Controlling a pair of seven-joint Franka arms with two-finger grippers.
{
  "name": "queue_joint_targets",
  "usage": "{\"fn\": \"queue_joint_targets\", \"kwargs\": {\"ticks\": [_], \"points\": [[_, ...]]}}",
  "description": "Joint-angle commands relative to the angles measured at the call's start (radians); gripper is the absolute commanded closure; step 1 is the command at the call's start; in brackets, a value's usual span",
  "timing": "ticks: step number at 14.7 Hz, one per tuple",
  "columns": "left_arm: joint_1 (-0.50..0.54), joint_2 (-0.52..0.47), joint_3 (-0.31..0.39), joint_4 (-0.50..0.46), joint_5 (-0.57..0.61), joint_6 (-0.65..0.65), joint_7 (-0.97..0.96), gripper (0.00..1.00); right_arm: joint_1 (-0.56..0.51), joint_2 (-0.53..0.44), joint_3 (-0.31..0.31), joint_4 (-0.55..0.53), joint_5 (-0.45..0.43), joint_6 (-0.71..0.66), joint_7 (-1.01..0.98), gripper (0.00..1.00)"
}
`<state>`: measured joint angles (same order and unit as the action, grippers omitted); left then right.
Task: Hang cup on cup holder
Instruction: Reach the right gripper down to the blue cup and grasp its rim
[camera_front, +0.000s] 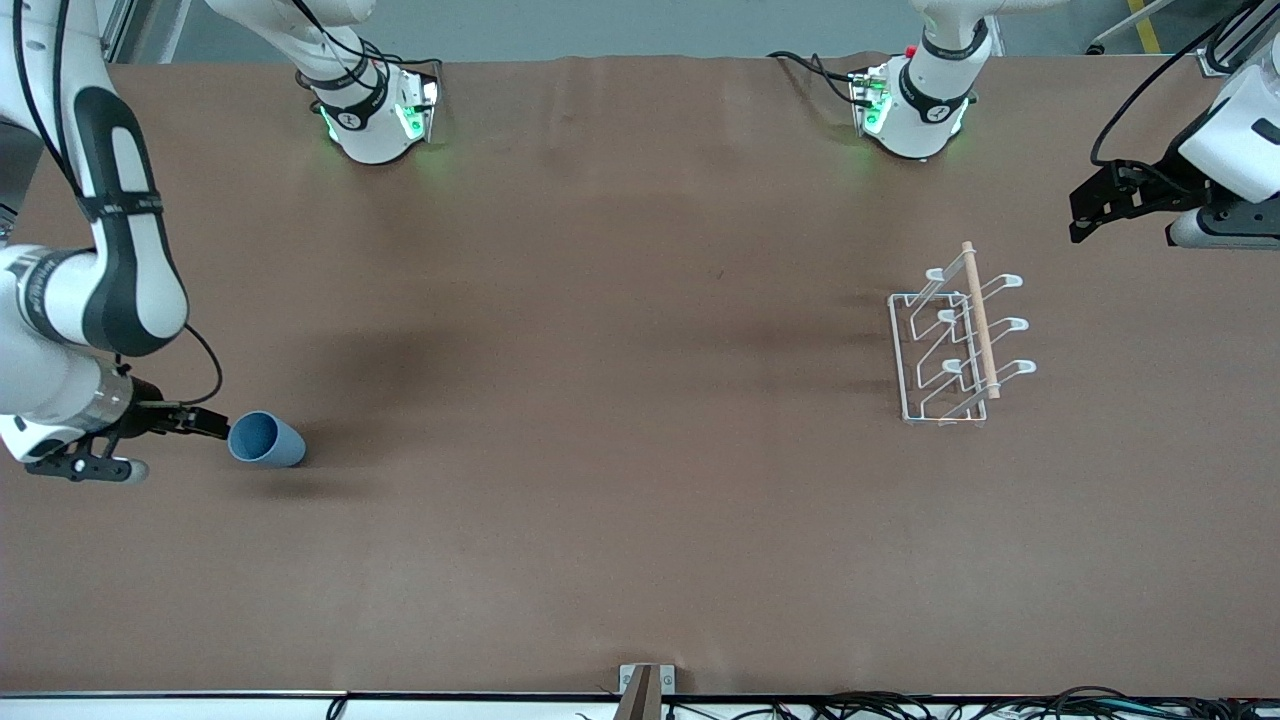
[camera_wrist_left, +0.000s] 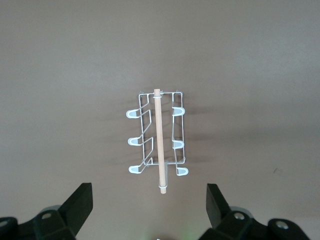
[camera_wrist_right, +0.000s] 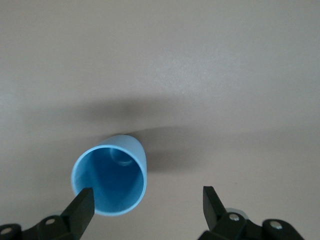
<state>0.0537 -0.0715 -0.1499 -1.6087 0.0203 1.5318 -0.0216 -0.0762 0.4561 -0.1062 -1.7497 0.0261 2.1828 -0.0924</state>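
Brown matting is covering the whole table (camera_front: 620, 400), and you are looking across it toward the two arm bases. Toward the right arm's end of the table, the cup (camera_front: 266, 440) is standing upright on the mat with its open mouth facing up. In the right wrist view the cup (camera_wrist_right: 111, 179) is sitting off-centre between the fingers (camera_wrist_right: 80, 209), its rim just at one finger, and the jaws are standing wide apart with nothing held. Toward the left arm's end, the cup holder (camera_front: 955, 340) is standing well apart from the cup, its wooden rod (camera_front: 980, 318) lying across the top of the wire prongs. The left gripper (camera_front: 1085, 215) is waiting in the air near that end of the table, jaws spread and empty; its wrist view is showing the cup holder (camera_wrist_left: 157, 140) on the mat.

By this reading, you are in the approach-to-grasp step: no cup is hanging yet. Your next move is calling for centring the jaws on the cup's rim or wall, then closing. A tapered cup standing upright may tip if one finger nudges it first.

No brand, label or legible writing is showing on the cup or holder.
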Motion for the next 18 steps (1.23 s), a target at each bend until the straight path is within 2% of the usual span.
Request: {"fn": "queue_joint_targets", "kwargs": {"ticks": [1, 3, 5, 8, 10, 11, 12, 14, 18], "points": [[0.006, 0.016, -0.005, 0.027, 0.012, -0.010, 0.012, 0.00, -0.016, 0.035, 0.011, 0.006, 0.012, 0.006, -0.017, 0.08], [0.006, 0.022, -0.004, 0.027, 0.013, -0.010, 0.011, 0.00, -0.022, 0.067, 0.013, 0.006, 0.014, 0.032, -0.017, 0.10], [0.008, 0.024, 0.003, 0.027, 0.015, -0.010, 0.014, 0.00, -0.022, 0.088, 0.014, 0.006, 0.018, 0.037, -0.018, 0.17], [0.008, 0.027, 0.003, 0.027, 0.016, -0.010, 0.014, 0.00, -0.024, 0.125, 0.014, 0.009, 0.069, 0.041, -0.018, 0.44], [0.008, 0.027, 0.003, 0.027, 0.016, -0.010, 0.014, 0.00, -0.023, 0.133, 0.014, 0.013, 0.090, 0.041, -0.018, 0.74], [0.008, 0.029, 0.003, 0.027, 0.016, -0.010, 0.014, 0.00, -0.024, 0.136, 0.014, 0.015, 0.106, 0.047, -0.018, 0.86], [0.006, 0.030, 0.003, 0.027, 0.013, -0.010, 0.014, 0.00, -0.025, 0.138, 0.014, 0.015, 0.130, 0.063, -0.018, 0.93], [0.003, 0.032, 0.003, 0.027, 0.012, -0.010, 0.014, 0.00, -0.024, 0.138, 0.013, 0.015, 0.156, 0.063, -0.018, 0.99], [0.003, 0.032, 0.003, 0.027, 0.012, -0.010, 0.014, 0.00, -0.013, 0.095, 0.013, 0.013, 0.156, 0.023, -0.030, 0.99]]}}
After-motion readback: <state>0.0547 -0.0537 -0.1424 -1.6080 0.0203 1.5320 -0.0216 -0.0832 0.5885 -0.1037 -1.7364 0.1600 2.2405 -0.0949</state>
